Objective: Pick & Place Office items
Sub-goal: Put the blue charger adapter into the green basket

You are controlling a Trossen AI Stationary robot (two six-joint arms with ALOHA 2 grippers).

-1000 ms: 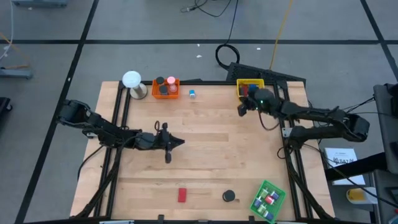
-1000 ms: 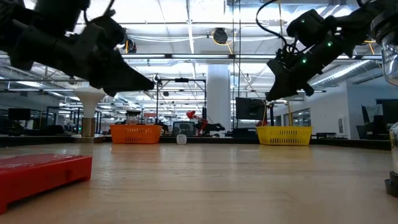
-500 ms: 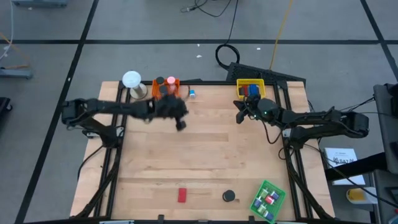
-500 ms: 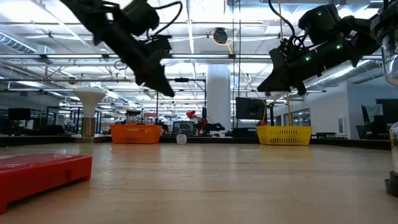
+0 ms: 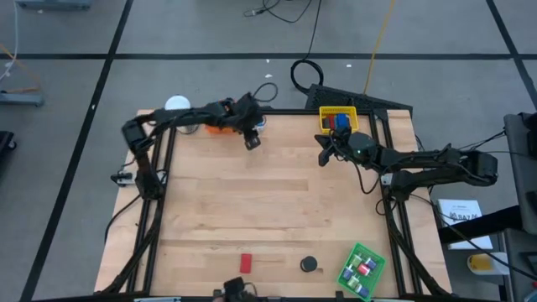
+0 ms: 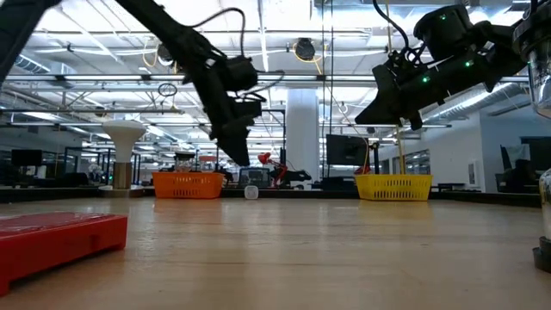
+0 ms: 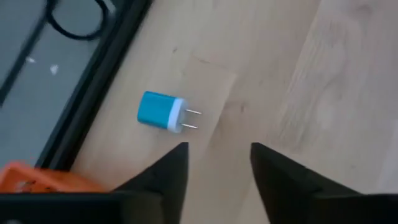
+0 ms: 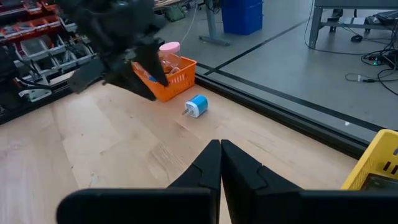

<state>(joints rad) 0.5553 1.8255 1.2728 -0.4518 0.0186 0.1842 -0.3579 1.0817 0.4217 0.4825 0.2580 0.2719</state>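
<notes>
A small blue-and-white plug-like piece (image 7: 160, 112) lies flat on the wood by the table's far edge, next to the orange tray (image 5: 220, 126); it also shows in the high view (image 5: 260, 127) and right wrist view (image 8: 198, 106). My left gripper (image 7: 214, 162) hovers open just near of it (image 5: 252, 141), above the table (image 6: 241, 155). My right gripper (image 8: 221, 158) is shut and empty, in the air near the yellow tray (image 5: 337, 119). A red block (image 5: 246, 262) and a black disc (image 5: 310, 265) lie flat near the table's near edge.
A green tray (image 5: 361, 268) with coloured pieces sits at the near right corner. A white funnel-like top on a round base (image 5: 178, 107) stands at the far left corner. The orange tray holds a pink-lidded jar (image 8: 169, 55). A black frame rail (image 7: 93, 93) runs along the far edge.
My left arm has swung from the table's middle toward the far edge and stretched out, ending over the wood beside the blue plug-like piece and the orange tray. My right gripper drew a little away from the yellow tray, then held still.
</notes>
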